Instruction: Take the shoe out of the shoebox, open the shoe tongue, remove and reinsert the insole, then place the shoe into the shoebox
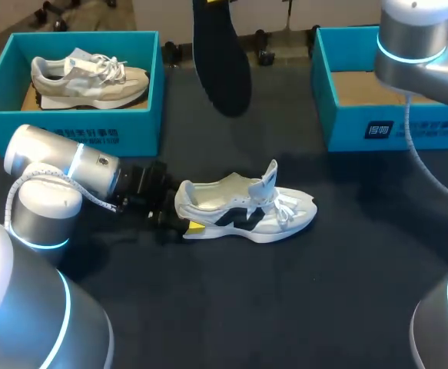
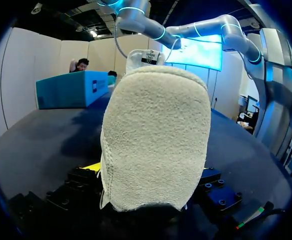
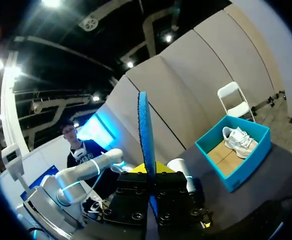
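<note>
Your left tool (image 1: 182,224) clamps the shoe (image 1: 247,211) by its heel on the desk (image 1: 308,307), toe pointing right. Your right tool (image 3: 149,181) pinches the insole (image 1: 222,65), which hangs above and beyond the shoe's opening.

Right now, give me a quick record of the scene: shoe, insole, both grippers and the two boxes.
shoe: upright on the table between the boxes, toe towards the right box
tongue: pulled up
insole: out of the shoe, held in the air on edge
left gripper: shut on the shoe's heel
right gripper: shut on the insole
left box: holds a second shoe
right box: bare cardboard floor where it shows
</note>
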`<action>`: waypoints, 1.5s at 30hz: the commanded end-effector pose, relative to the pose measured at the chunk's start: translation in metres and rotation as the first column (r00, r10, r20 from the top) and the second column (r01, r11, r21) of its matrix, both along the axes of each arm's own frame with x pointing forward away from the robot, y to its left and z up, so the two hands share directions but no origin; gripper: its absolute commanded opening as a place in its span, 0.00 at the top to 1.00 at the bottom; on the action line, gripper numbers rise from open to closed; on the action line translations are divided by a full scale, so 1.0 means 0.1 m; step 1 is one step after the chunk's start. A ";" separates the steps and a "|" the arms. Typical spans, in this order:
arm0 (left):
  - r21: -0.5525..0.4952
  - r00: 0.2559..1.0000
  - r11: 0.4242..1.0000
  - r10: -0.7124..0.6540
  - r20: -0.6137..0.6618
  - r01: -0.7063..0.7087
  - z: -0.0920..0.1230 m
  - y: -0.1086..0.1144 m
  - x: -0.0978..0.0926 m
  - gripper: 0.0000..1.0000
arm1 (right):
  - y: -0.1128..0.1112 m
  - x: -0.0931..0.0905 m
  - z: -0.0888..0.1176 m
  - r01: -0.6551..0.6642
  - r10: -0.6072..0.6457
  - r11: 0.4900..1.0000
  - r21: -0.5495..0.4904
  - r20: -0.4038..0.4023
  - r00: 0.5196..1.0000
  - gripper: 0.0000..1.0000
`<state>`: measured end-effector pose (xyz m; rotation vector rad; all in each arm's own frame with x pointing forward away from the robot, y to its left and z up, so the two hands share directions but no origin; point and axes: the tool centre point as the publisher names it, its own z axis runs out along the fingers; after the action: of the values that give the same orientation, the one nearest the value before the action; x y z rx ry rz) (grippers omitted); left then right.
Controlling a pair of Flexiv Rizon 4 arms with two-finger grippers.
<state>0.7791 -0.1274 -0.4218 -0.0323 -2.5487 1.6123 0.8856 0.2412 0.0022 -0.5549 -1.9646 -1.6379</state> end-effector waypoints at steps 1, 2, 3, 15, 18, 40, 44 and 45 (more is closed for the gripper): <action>0.002 1.000 1.000 0.002 0.000 -0.002 -0.04 -0.01 0.00 1.00 | -0.03 -0.06 -0.03 0.014 -0.014 1.000 0.007 0.001 1.000 1.00; 0.002 1.000 1.000 0.002 0.000 -0.002 -0.04 -0.01 0.00 1.00 | -0.03 -0.06 -0.03 0.014 -0.014 1.000 0.007 0.001 1.000 1.00; 0.002 1.000 1.000 0.002 0.000 -0.002 -0.04 -0.01 0.00 1.00 | -0.03 -0.06 -0.03 0.014 -0.014 1.000 0.007 0.001 1.000 1.00; 0.002 1.000 1.000 0.002 0.000 -0.002 -0.04 -0.01 0.00 1.00 | -0.03 -0.06 -0.03 0.014 -0.014 1.000 0.007 0.001 1.000 1.00; 0.002 1.000 1.000 0.002 0.000 -0.002 -0.04 -0.01 0.00 1.00 | -0.03 -0.06 -0.03 0.014 -0.014 1.000 0.007 0.001 1.000 1.00; 0.002 1.000 1.000 0.002 0.000 -0.002 -0.04 -0.01 0.00 1.00 | -0.66 -0.67 0.34 0.103 -0.108 0.993 -0.056 -0.110 0.988 1.00; 0.002 1.000 1.000 0.002 0.000 -0.002 -0.04 -0.01 0.00 1.00 | -0.68 -0.81 0.35 0.124 -0.128 0.991 -0.048 -0.102 0.987 1.00; 0.002 1.000 1.000 0.002 0.000 -0.002 -0.04 -0.01 0.00 1.00 | -0.67 -0.87 0.35 0.128 -0.132 0.990 -0.055 -0.095 0.987 1.00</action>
<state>0.7791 -0.1273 -0.4219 -0.0322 -2.5488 1.6122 0.8159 0.1772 0.0391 -0.7383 -1.9266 -1.5844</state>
